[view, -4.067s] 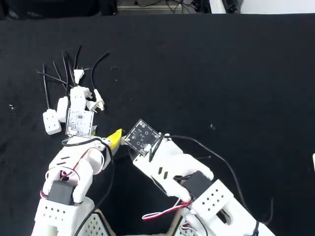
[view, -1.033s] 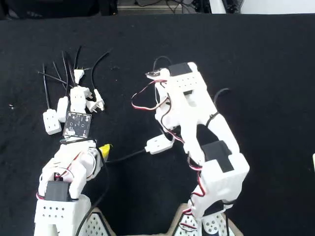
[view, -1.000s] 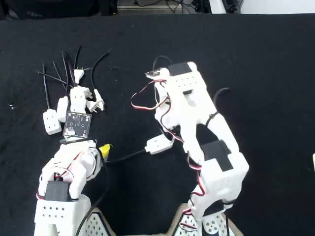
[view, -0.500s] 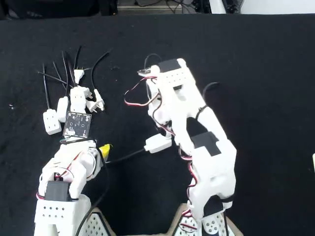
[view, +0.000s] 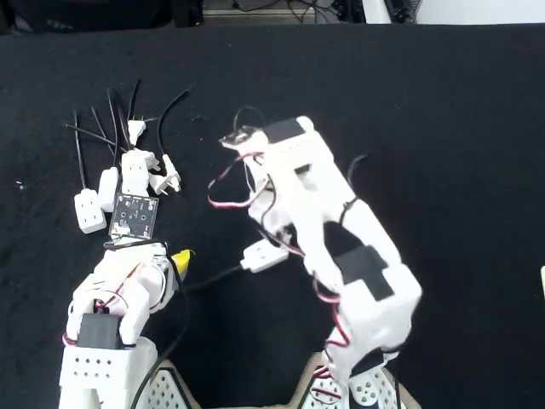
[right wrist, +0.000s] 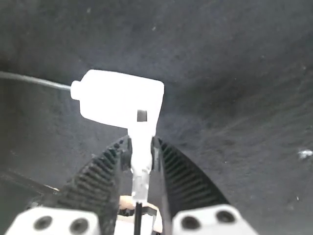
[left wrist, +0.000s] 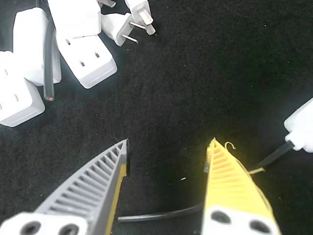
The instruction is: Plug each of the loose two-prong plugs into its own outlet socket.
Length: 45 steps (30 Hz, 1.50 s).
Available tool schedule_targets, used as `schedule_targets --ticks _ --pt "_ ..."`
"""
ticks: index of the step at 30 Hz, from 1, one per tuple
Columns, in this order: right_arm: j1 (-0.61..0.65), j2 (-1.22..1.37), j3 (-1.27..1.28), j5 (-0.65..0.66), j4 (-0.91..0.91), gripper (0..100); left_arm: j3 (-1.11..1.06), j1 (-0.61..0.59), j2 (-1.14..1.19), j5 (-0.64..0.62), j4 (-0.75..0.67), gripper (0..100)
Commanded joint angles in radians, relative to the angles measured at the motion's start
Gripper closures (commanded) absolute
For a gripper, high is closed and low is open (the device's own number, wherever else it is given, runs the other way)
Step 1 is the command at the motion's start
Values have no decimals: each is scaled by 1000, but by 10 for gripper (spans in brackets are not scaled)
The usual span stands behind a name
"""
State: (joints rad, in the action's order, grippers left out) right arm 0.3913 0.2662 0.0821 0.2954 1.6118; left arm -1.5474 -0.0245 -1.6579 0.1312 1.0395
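Nearest the arm bases, the left gripper [left wrist: 168,143] hangs just above the black cloth-covered table [view: 443,128]. Its grey and yellow fingers are spread wide with nothing between them. A thin black cord [left wrist: 161,214] crosses the cloth beneath those fingers.

Near it, toward the middle of the table, sits a small white rectangular plastic outlet socket [view: 263,256], and the cord leaves its end in the direction of the left arm. The right gripper [right wrist: 142,143] is pinched narrowly on a slim white plastic two-prong plug [right wrist: 142,152]. The plug's front end meets the side of that socket (whether the prongs are fully seated cannot be told). In the high view the right arm arches over this spot and covers its own fingers.

Farther out, ahead of the left gripper, lies a cluster of white plastic outlet blocks [left wrist: 88,56], three of them touching one another. One of them has a cut black wire stub lying across it. Just beside the cluster rest two loose white two-prong plugs [left wrist: 120,32] with their metal prongs bare and in no socket.

Farthest from the arms, a fan of short black wires [view: 111,128] spreads over the cloth from that cluster.
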Motion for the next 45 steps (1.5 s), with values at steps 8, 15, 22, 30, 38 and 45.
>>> schedule_targets --ticks 8,15,22,30,38,45 --pt "34 -179 35 34 61 988 15 -7 -11 11 -2 744" --pt "35 -30 -131 12 147 988 15 -7 -11 11 -2 744" --pt "32 97 -203 -9 153 988 15 -7 -11 11 0 744" --pt "31 97 -200 -11 157 988 15 -7 -11 11 0 744" --pt "14 97 -145 -51 157 988 15 -7 -11 11 0 744" --pt "-60 31 -133 -64 157 988 15 -7 -11 11 0 744"
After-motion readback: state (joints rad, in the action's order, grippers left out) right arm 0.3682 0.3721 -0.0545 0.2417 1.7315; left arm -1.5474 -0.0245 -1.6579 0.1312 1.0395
